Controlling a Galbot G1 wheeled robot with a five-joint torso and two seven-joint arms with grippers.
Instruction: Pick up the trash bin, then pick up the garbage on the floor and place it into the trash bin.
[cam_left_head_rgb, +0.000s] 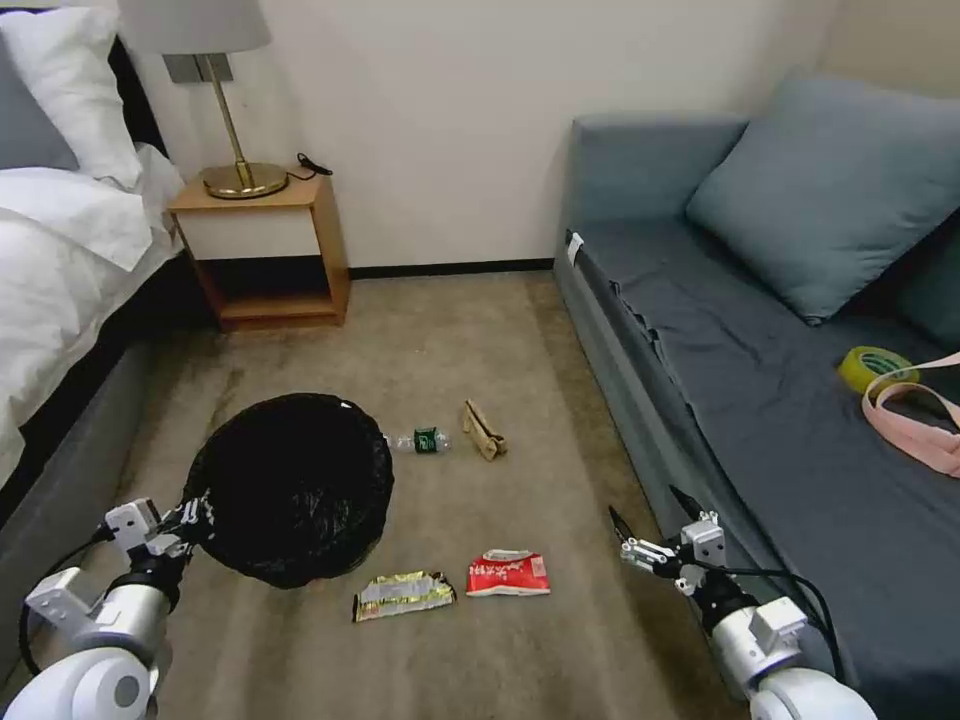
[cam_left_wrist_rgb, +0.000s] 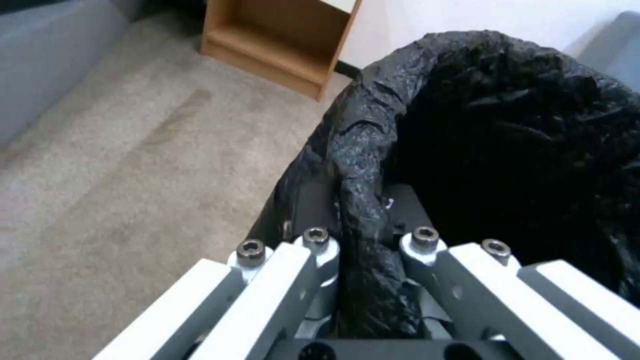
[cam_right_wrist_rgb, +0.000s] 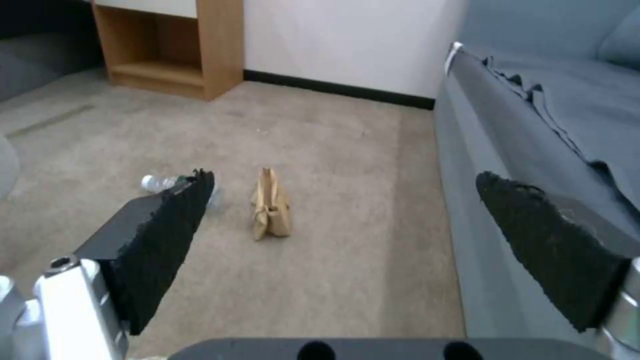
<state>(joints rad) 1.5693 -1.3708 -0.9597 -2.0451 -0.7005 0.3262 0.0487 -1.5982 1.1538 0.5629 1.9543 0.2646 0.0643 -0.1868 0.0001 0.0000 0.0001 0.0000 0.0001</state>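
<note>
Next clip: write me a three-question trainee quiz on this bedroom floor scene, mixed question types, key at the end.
1. True or false: the left gripper is shut on the rim of the round black-bagged trash bin.
2. Which lies nearer the red-and-white snack wrapper? A) the clear green-labelled bottle B) the yellow-silver snack wrapper
3. Fill in: the open right gripper hovers beside the grey ____.

Key: 1 true; 2 B; 3 sofa.

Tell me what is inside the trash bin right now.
Inside the trash bin only the crinkly black bag lining shows; its dark bottom is too shadowed to judge. The left hand clamps its rim. All four pieces of garbage lie on the carpet outside.
</note>
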